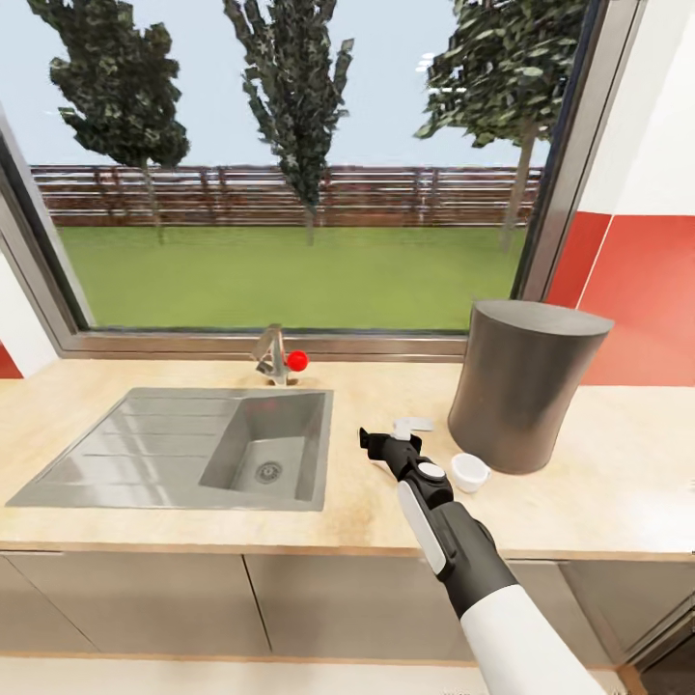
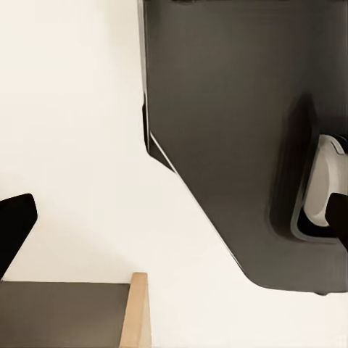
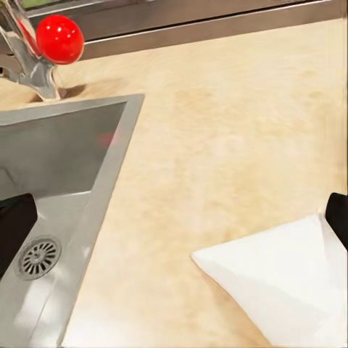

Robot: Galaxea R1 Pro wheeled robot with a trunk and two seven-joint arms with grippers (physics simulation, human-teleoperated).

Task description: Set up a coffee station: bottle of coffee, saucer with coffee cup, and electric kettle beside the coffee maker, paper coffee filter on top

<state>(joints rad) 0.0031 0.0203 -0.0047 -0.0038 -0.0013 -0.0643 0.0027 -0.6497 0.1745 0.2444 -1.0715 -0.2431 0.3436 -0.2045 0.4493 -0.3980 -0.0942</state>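
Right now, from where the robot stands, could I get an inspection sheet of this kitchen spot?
Surface: beige countertop with a steel sink set in.
Job's things: grey coffee maker upright on the counter; white coffee cup beside it; paper filter lying by the right gripper.
Clutter: nothing seen.
Grippers: right gripper open, low over the counter; left gripper open, near the robot's dark body.
Cables: nothing seen.
Surroundings: faucet with red knob; window onto lawn and trees.
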